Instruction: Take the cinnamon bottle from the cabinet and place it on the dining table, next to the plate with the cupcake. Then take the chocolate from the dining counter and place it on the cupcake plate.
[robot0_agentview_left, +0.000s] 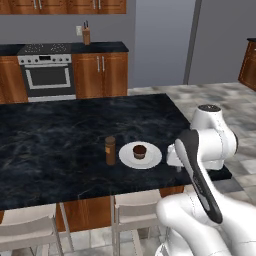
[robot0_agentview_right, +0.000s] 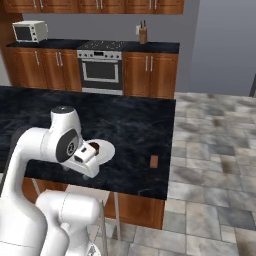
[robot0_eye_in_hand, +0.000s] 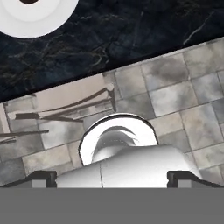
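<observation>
Broadly, black veined marble worktop (robot0_agentview_left: 60, 145) on a reddish wood base, grey stone floor tiles (robot0_agentview_right: 215, 150) beyond, wood cupboards and a steel oven (robot0_agentview_left: 48, 76) along the far wall; a microwave (robot0_agentview_right: 30, 31) sits at the right view's top left.

Bottle (robot0_agentview_left: 110, 150), slim brown cylinder with a darker cap, stands upright just beside the white round plate (robot0_agentview_left: 150, 161), on its left in the left base view. Cupcake (robot0_agentview_left: 139, 151), dark-topped, sits mid-plate. Chocolate (robot0_agentview_right: 154, 161), a small flat reddish bar, lies on the marble near the worktop's right edge, well apart from the plate.

Pale stools (robot0_agentview_left: 132, 212) tucked under the near edge, partly cut off.

Pincer (robot0_agentview_right: 89, 173) hangs over the near edge by the plate, mostly masked by the white arm (fingers hard to make out); its tips (robot0_eye_in_hand: 40, 178) sit wide apart at the hand view's bottom, holding nothing. Plate is cropped at that view's top left.
</observation>
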